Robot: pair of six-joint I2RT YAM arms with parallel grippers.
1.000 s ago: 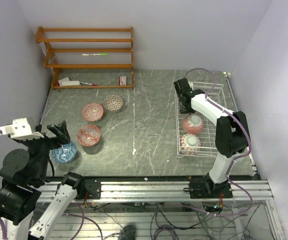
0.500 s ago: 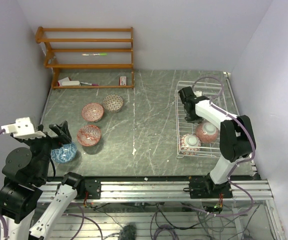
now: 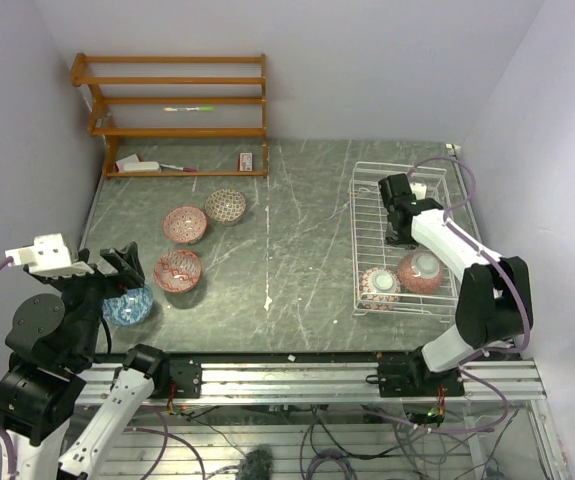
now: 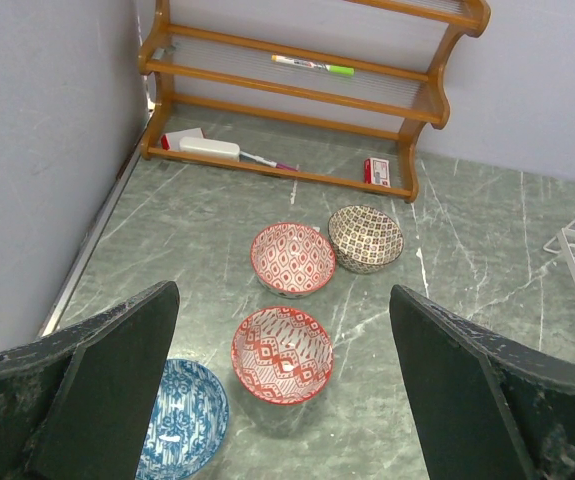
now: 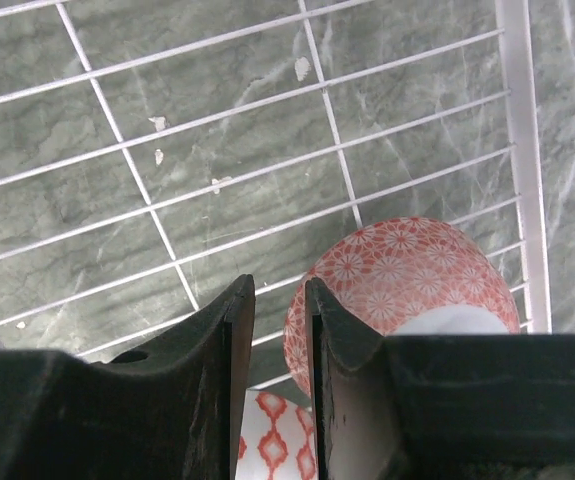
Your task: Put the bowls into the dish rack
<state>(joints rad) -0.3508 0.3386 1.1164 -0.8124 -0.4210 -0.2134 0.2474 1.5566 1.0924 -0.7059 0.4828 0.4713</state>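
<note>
Since a second ago, the right gripper (image 3: 399,240) has swung across the dish rack (image 3: 367,200), and a pink bowl (image 3: 422,271) now sits upside down at the rack's near right corner, beside another overturned bowl (image 3: 379,284). Its fingers are nearly pressed together, holding nothing. Well left of the rack, the left gripper (image 3: 117,268) hangs spread wide above a blue bowl (image 3: 127,303), probably for the next pick; three more bowls (image 3: 185,224) wait nearby.

I log a grey-green marble-pattern table (image 3: 297,230) carrying: wooden shelf unit (image 3: 172,115) at far left; four bowls on left, namely brown (image 3: 225,206), two red (image 3: 184,224) (image 3: 177,270), blue (image 3: 127,303); dish rack (image 3: 404,240) on right.
</note>
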